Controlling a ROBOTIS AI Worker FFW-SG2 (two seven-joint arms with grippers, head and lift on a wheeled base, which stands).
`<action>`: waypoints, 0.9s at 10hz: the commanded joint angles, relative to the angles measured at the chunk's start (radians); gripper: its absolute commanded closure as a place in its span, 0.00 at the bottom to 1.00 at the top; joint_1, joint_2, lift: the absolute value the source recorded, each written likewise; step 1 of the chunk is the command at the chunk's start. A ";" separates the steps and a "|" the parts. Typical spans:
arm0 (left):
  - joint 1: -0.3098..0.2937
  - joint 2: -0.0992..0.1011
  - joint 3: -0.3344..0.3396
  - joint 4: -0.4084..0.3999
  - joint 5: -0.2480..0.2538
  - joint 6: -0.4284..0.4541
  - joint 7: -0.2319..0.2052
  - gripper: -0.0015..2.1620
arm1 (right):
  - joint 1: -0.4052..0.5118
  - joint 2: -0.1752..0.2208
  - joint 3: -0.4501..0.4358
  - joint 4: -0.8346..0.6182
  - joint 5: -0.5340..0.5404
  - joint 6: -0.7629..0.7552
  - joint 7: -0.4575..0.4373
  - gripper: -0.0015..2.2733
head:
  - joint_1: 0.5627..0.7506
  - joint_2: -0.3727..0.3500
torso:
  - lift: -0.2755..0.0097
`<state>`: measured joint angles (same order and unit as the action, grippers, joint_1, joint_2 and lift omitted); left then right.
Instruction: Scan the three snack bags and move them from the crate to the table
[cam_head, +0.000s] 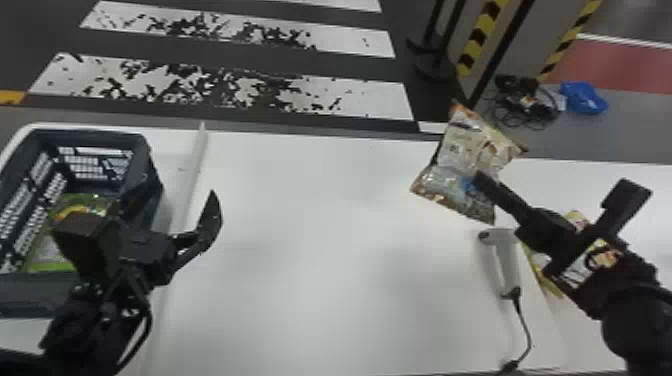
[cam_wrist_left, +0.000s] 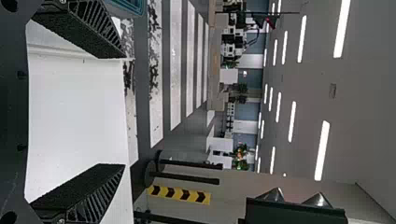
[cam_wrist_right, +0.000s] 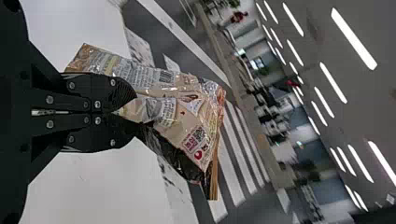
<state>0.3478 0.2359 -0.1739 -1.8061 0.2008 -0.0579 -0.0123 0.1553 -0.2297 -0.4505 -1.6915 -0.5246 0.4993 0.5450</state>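
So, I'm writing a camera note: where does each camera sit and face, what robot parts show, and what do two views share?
Head view: on the head, facing forward and down at the white table; black left arm and black right arm show.
Left wrist view: on that wrist, looking past the left gripper, its black fingers apart, across table and white-striped floor.
Right wrist view: on that wrist, looking along the right gripper, shut on a shiny printed snack bag.
Shared: head and right wrist views show this bag.
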 joint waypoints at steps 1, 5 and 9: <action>0.007 0.010 0.001 -0.002 0.000 0.002 0.000 0.01 | -0.094 -0.003 -0.019 0.185 -0.012 -0.245 -0.108 0.95 | 0.70 0.20 | 0.75; -0.010 0.020 -0.012 0.004 -0.001 0.002 -0.005 0.01 | -0.218 -0.051 -0.019 0.506 0.018 -0.521 -0.450 0.95 | 0.70 0.03 | 0.75; -0.004 0.019 -0.030 -0.019 0.000 -0.007 -0.006 0.01 | -0.367 -0.111 0.007 0.839 0.133 -0.482 -0.547 0.95 | 0.70 0.03 | 0.75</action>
<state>0.3431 0.2547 -0.2010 -1.8228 0.2009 -0.0633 -0.0178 -0.2013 -0.3381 -0.4470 -0.8797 -0.4107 0.0195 0.0009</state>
